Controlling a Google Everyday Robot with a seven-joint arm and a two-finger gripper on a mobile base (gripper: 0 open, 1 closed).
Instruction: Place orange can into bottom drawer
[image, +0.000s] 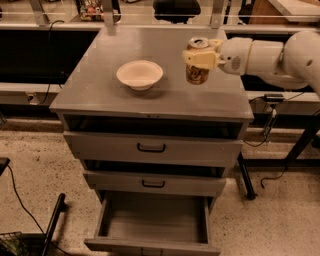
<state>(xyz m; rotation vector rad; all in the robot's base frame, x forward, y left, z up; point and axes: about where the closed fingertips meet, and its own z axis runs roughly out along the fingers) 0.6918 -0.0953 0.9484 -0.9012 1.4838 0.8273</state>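
The orange can, with an orange-gold and white label and a silver top, is held in my gripper just above the right side of the cabinet top. The cream fingers are shut across its upper half. My white arm reaches in from the right. The bottom drawer is pulled open below, a wide shallow grey tray with nothing in it.
A cream bowl sits on the cabinet top left of the can. The two upper drawers with black handles stand slightly ajar. Cables and a black table leg lie at the right, a black rod on the floor at left.
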